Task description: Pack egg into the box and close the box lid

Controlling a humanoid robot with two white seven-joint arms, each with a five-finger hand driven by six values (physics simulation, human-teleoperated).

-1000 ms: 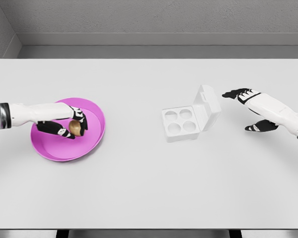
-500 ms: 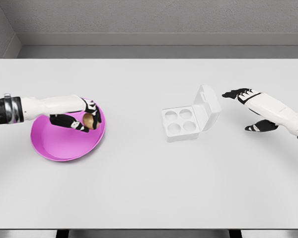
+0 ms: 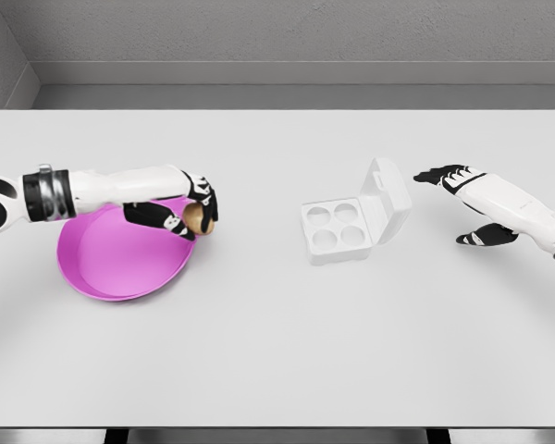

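Nearest the camera lies only bare white table. Moving up and to the left, there's the pink plate, and right at its far-right rim is the left hand, its dark fingers curled around the brown egg. The egg sits pinched in that grip, lifted off the plate and poised just over the rim, on the side facing the box. Which way its long axis points cannot be told; the fingers cover too much of it.

Across to the right, at about the same depth, stands the white egg box, four round cups showing, none filled. Its lid is swung up and leans back to the right, so the cups are open from above and from the left. That is the relation that matters: the box lies straight to the right of the egg-carrying hand, well apart, with clear tabletop between them.

Further right, the right hand hovers just beside the raised lid, fingers spread and relaxed, holding nothing. It is the nearer hand to the lid, and looks well placed for the closing step once the egg is seated.
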